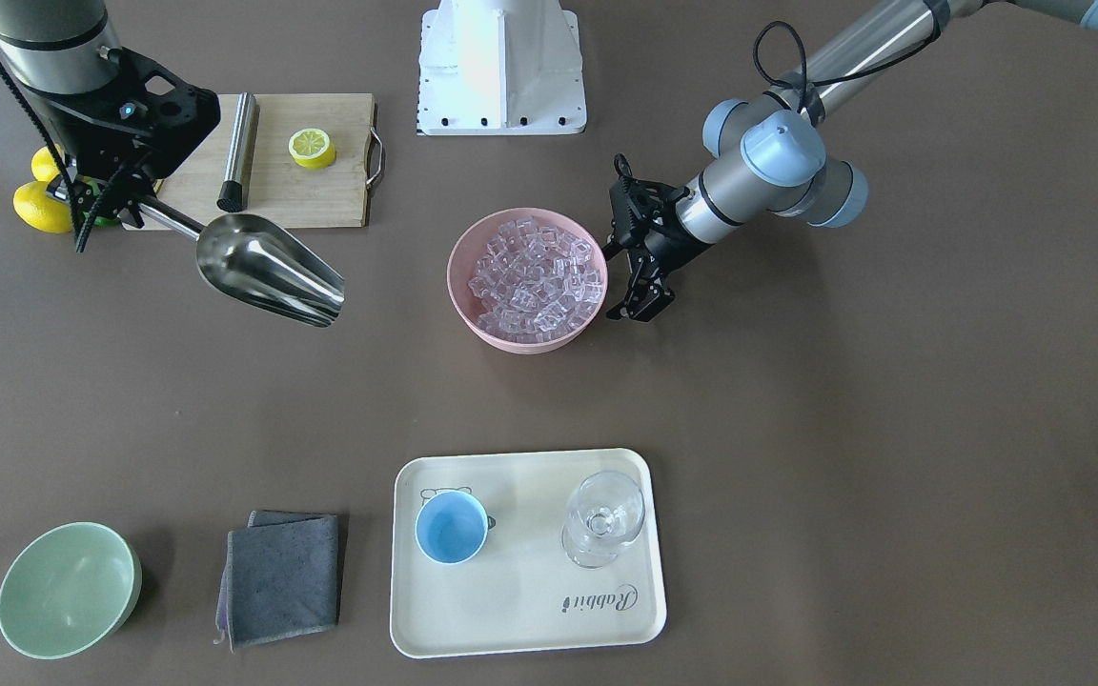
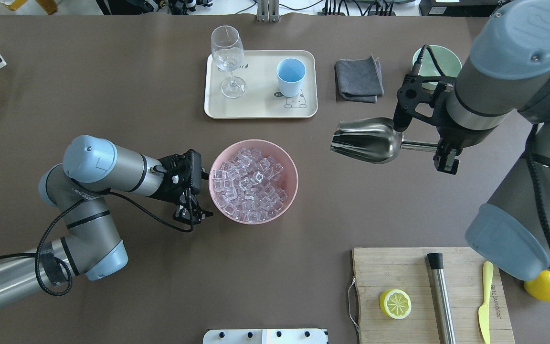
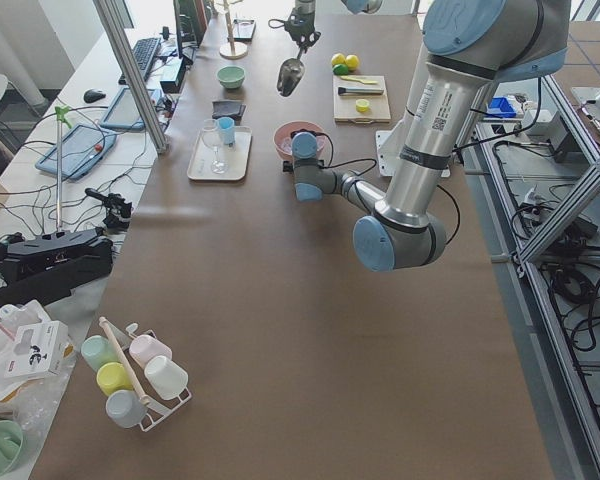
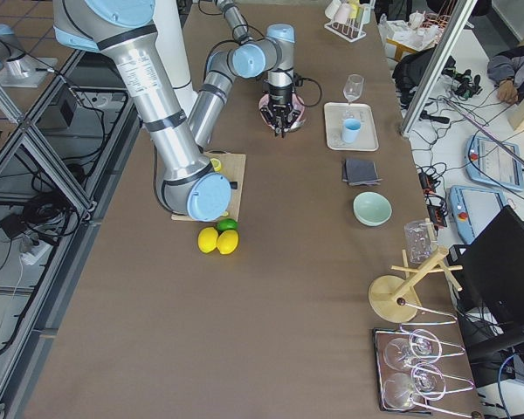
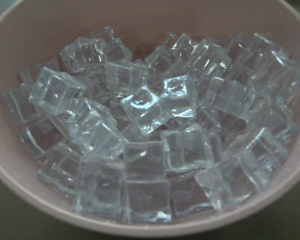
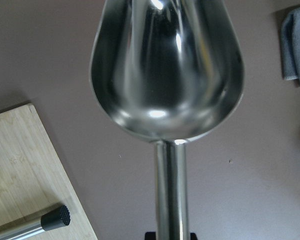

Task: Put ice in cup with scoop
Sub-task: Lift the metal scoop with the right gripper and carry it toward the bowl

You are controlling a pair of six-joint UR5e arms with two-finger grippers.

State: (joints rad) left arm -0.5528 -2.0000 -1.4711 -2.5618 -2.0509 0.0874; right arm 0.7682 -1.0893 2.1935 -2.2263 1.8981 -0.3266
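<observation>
Steel catches the eye from overhead: the shiny stainless-steel scoop with a deep rounded trough (image 2: 365, 140) hangs empty above the table, its short handle clenched in the right gripper (image 2: 447, 150). Its mouth faces the round pink bowl (image 2: 253, 141), which is heaped with clear, glassy ice cubes (image 2: 248, 188). The step in hand looks like the approach to the first scoopful. Next the trough must travel to the bowl, tip down and dig under the pile. The left gripper (image 2: 193, 212) sits just beside the bowl's rim, opposite the scoop's side, and I cannot tell whether its fingers are parted or closed. The small light-blue cup (image 2: 290, 76) stands empty on the cream rectangular tray (image 2: 256, 109), with a clear stemmed glass (image 2: 228, 52) near it that a loaded scoop should avoid. The front-facing view shows bare table between scoop and bowl, with a folded grey cloth (image 1: 282, 576) and a pale green bowl (image 1: 68, 591) well aside. Behind the scoop a wooden cutting board (image 1: 320, 195) carries a halved lemon (image 1: 311, 148). From the left end, the scoop is clearly raised. The left wrist view shows only ice filling the bowl. The right wrist view confirms a bare trough.
</observation>
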